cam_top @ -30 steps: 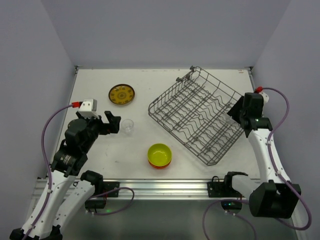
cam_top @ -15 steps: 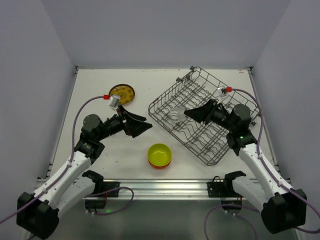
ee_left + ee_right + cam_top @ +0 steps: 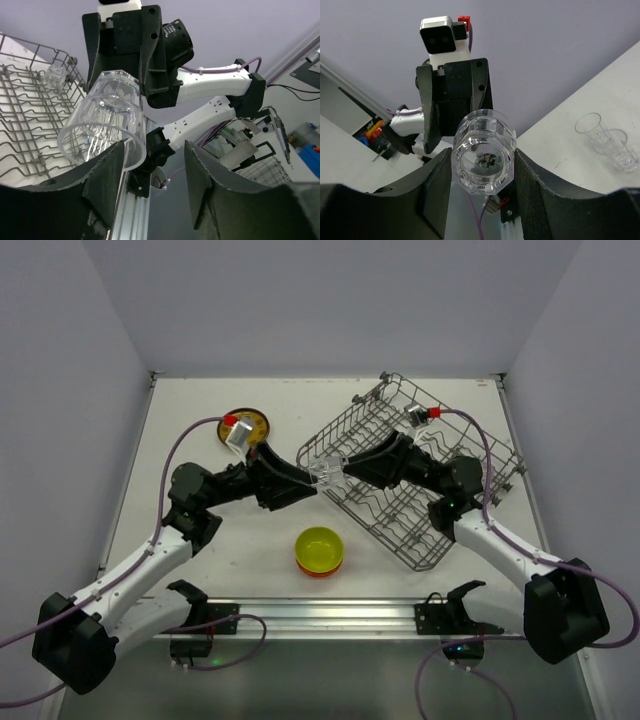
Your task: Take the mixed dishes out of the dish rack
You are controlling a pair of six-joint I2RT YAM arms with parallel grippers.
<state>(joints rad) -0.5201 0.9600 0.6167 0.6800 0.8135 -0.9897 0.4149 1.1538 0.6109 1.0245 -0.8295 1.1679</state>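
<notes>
Probably light, slick and breakable, the small clear faceted glass (image 3: 484, 156) sits clenched by its base in the right claw (image 3: 482, 172). The left claw (image 3: 155, 155), unclenched, flanks the rim; grip gently there.

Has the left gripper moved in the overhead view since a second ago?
Yes. The left gripper has swung right, away from below the plate, to the dish rack's left corner, where the right gripper holds a glass.

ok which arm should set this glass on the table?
Left. The left gripper, open, flanks the rim of the clear glass, and that side has the table space where two glasses stand. The right gripper holds the base over the dish rack edge.
</notes>
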